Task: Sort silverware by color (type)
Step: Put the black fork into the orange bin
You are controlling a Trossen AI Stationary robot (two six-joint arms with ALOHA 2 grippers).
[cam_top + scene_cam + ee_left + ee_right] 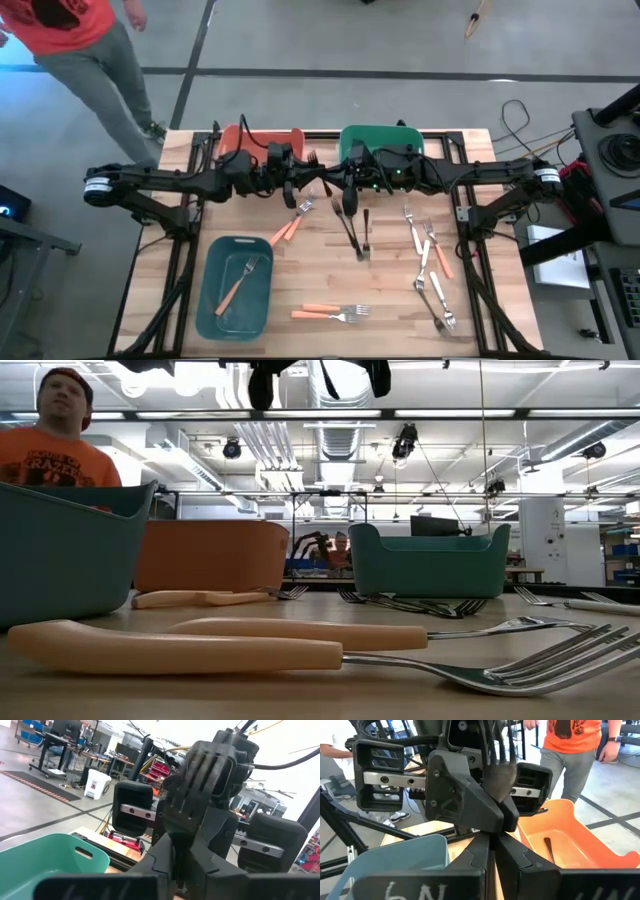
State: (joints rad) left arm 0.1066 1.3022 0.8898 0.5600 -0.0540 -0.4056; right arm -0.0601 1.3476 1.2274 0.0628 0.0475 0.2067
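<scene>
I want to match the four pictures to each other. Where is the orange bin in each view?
High view: orange bin at the table's far edge, partly under the left arm.
Low view: left of centre.
Left wrist view: not in it.
Right wrist view: at the right.
Shared landmark: blue bin.

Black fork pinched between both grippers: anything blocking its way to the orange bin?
Nothing visible. The black fork is held above the table by left gripper and right gripper; the orange bin sits open nearby.
</scene>
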